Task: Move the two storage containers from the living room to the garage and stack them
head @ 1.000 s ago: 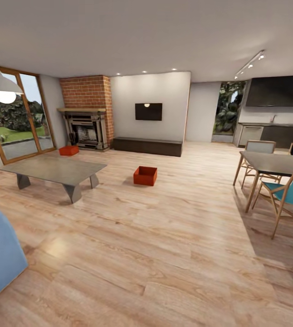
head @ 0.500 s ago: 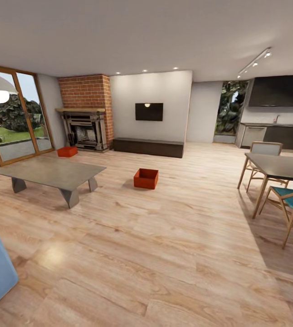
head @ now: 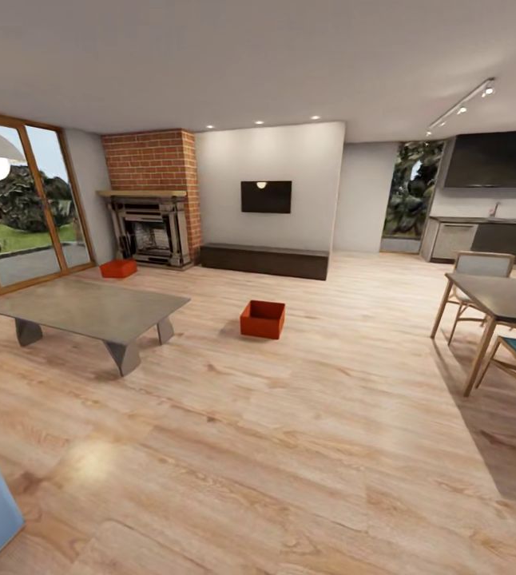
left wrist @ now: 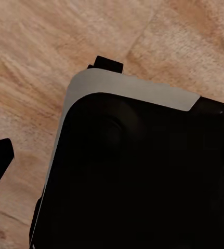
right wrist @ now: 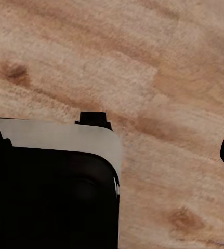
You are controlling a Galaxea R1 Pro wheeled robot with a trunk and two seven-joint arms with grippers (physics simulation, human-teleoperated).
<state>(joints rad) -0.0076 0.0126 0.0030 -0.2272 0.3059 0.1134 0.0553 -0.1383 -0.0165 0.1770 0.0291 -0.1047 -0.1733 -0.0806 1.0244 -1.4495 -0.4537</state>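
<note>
Rolling deeper into the living room, closing on 2 storage containers at 12 and 10 o'clock. Finger state: both grippers open.

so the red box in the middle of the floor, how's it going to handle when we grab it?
The nearer red box has thin straight walls and an open top, so it probably holds its shape and is light for its size. It sits flat on the wood floor, so it likely slides when pushed rather than rolling. A grip on one wall might tilt it.

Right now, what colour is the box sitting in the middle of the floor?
Orange-red; the storage container shows best in the head view.
</note>
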